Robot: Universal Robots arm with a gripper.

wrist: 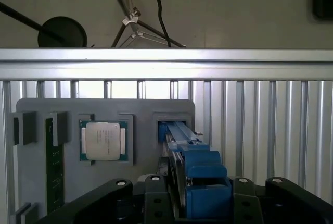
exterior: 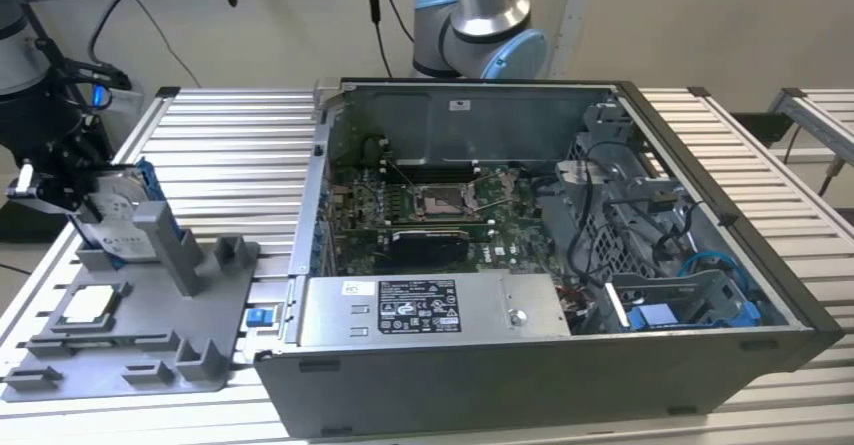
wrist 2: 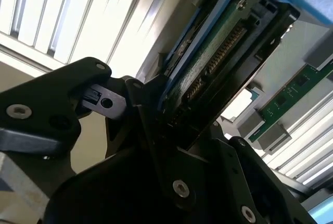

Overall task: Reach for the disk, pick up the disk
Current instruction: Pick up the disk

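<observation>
black end effector clamps flat blue-framed disk.

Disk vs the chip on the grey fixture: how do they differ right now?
The disk stands on edge, gripped between the fingers; the chip lies flat in its pocket, untouched. The disk is larger and blue-framed; the chip is small, square, green-edged. Both are at the grey fixture.
</observation>
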